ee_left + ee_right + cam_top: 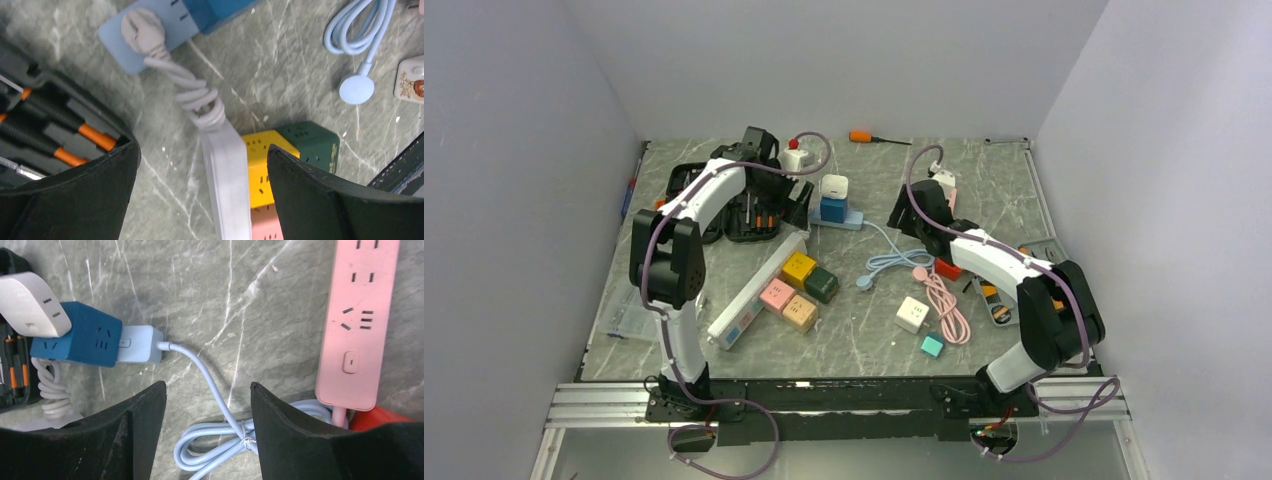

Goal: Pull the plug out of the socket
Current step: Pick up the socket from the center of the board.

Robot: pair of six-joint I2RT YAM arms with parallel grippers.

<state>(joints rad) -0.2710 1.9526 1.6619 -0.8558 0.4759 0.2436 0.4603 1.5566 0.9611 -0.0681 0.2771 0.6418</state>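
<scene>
Left gripper [202,150] hangs wide open with nothing in it. The white plug [142,30] sits in the light blue strip [112,47], ahead of the fingers and off toward the left one. I'd centre over it, pinch the plug body rather than the curly cord [200,100], and pull straight out. Right gripper [207,387] is half open and empty, so it could pin the strip.

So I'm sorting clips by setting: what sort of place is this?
Probably a robotics test cell, not a home: plain white panels box in the marble-look table, an aluminium rail carries the arms, and a white power strip and pink power strip lie loose.
</scene>
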